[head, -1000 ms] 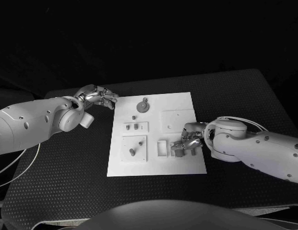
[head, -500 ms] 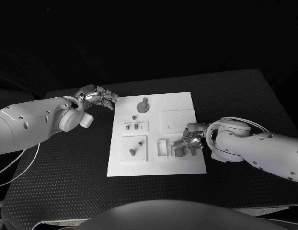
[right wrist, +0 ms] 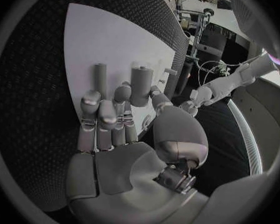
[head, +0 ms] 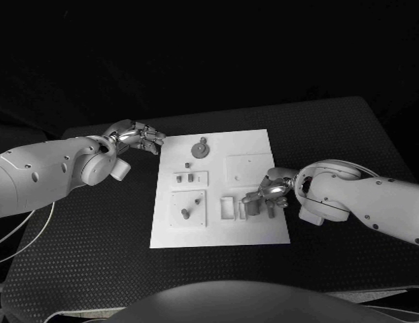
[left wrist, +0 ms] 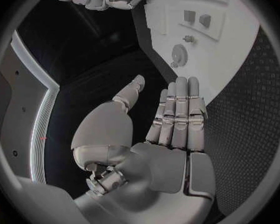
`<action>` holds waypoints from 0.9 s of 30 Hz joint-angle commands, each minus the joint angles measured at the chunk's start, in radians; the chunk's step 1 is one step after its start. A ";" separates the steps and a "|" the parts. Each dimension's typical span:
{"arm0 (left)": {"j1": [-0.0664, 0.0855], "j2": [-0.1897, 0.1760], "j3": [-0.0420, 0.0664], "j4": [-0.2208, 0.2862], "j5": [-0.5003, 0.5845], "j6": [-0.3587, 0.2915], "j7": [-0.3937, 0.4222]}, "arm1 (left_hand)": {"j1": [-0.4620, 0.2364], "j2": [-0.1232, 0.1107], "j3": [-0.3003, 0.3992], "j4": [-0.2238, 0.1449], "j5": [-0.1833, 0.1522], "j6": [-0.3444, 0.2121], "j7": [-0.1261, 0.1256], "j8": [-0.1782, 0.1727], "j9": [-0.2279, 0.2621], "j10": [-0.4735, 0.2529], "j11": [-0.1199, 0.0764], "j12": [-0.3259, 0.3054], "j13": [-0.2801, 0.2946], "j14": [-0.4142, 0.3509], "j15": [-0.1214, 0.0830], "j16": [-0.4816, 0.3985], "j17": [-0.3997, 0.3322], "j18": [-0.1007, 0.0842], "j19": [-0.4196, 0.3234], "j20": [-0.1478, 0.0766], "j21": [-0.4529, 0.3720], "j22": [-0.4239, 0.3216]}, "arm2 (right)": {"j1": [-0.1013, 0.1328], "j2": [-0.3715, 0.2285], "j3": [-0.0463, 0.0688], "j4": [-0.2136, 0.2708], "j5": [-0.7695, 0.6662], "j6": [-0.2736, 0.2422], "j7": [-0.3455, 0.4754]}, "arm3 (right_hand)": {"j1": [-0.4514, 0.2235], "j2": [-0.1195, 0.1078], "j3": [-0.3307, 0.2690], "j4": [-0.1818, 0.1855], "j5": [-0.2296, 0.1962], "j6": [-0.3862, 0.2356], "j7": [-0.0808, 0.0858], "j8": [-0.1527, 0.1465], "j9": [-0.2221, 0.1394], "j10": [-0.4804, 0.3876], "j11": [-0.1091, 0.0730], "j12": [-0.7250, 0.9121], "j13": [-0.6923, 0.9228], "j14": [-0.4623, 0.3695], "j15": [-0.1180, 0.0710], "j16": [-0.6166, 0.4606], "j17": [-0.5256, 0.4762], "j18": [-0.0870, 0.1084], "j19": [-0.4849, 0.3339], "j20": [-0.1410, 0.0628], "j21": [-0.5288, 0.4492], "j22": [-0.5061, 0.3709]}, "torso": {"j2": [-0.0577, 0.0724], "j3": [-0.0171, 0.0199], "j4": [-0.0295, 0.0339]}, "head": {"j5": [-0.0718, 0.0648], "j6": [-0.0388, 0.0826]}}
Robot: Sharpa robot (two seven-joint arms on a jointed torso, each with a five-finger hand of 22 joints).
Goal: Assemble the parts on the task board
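Head view: the right hand (head: 268, 194) is seen over the near right part of the board (head: 258, 142), fingers curled among upright grey parts (head: 242, 208); a hold cannot be confirmed in this view. The left hand (head: 139, 136) is held off the board's far left corner, over bare table (head: 93, 262).

Left wrist view: the left hand (left wrist: 168, 129) is flat, fingers extended together, holding nothing.

Right wrist view: the thumb and index finger pinch the larger cylinder.

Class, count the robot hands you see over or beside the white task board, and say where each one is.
2. The left hand hovers off the task board's far left corner; the right hand is over parts at its near right.
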 commanded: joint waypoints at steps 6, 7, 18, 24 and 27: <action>0.001 0.000 0.000 0.003 -0.010 0.016 -0.003 | -0.012 0.000 0.001 0.000 0.002 -0.009 -0.001 0.007 -0.001 -0.006 0.000 0.001 -0.001 -0.008 0.000 -0.005 0.002 -0.004 -0.005 0.000 0.005 -0.001 | 0.018 -0.009 0.000 0.016 0.063 0.000 -0.011 | -0.009 0.000 0.169 -0.159 0.004 0.007 0.002 0.003 -0.001 -0.001 -0.007 0.007 -0.001 0.004 -0.001 -0.005 0.000 0.029 0.007 -0.003 0.001 0.015 | 0.000 0.0002 0.0000 | -0.001 0.000; 0.001 0.000 0.000 0.003 -0.011 0.016 -0.003 | -0.012 0.000 0.001 0.000 0.002 -0.009 -0.001 0.007 -0.001 -0.006 0.000 0.001 -0.001 -0.008 0.000 -0.005 0.002 -0.004 -0.005 0.000 0.005 -0.001 | 0.021 -0.008 0.000 0.019 0.066 -0.002 -0.012 | -0.010 0.000 0.170 -0.159 0.004 0.007 0.002 0.002 -0.001 -0.001 -0.007 0.007 -0.001 0.004 -0.001 -0.005 0.000 0.029 0.007 -0.003 0.001 0.015 | 0.000 0.0002 -0.0001 | -0.001 0.000; 0.001 0.003 0.000 0.003 -0.015 0.030 -0.009 | -0.011 0.001 0.004 0.000 0.003 -0.009 -0.001 0.007 -0.001 -0.006 0.000 0.002 -0.002 -0.008 0.000 -0.006 0.002 -0.004 -0.006 -0.001 0.005 -0.001 | 0.043 0.043 -0.001 0.007 0.127 0.023 -0.025 | -0.014 -0.001 0.177 -0.160 0.004 0.005 0.002 0.001 -0.001 -0.002 -0.006 0.007 -0.002 0.002 -0.001 -0.007 -0.001 0.029 0.006 -0.003 0.001 0.016 | 0.000 -0.0010 0.0001 | 0.001 0.000; 0.001 0.005 0.000 0.003 -0.020 0.027 -0.010 | -0.011 0.000 0.004 0.000 0.003 -0.009 -0.001 0.007 -0.001 -0.006 0.000 0.002 -0.002 -0.008 0.000 -0.006 0.003 -0.004 -0.006 0.000 0.005 -0.001 | 0.055 0.077 -0.021 -0.003 0.115 0.028 -0.025 | -0.016 -0.001 0.180 -0.160 0.004 0.004 0.003 0.000 -0.001 -0.003 -0.006 0.007 -0.002 0.001 -0.001 -0.008 -0.002 0.029 0.005 -0.003 0.001 0.016 | 0.000 -0.0010 0.0003 | 0.001 0.000; 0.001 0.006 0.000 0.003 -0.030 0.025 -0.011 | -0.012 0.000 0.004 0.000 0.003 -0.009 -0.001 0.007 -0.001 -0.006 0.000 0.002 -0.002 -0.008 0.000 -0.006 0.003 -0.004 -0.006 0.000 0.005 -0.001 | 0.060 0.094 -0.033 -0.011 0.114 0.035 -0.025 | -0.017 -0.001 0.181 -0.160 0.004 0.004 0.003 0.000 -0.001 -0.003 -0.006 0.007 -0.002 0.000 0.000 -0.008 -0.003 0.029 0.004 -0.003 0.001 0.016 | 0.001 -0.0007 0.0013 | 0.004 0.000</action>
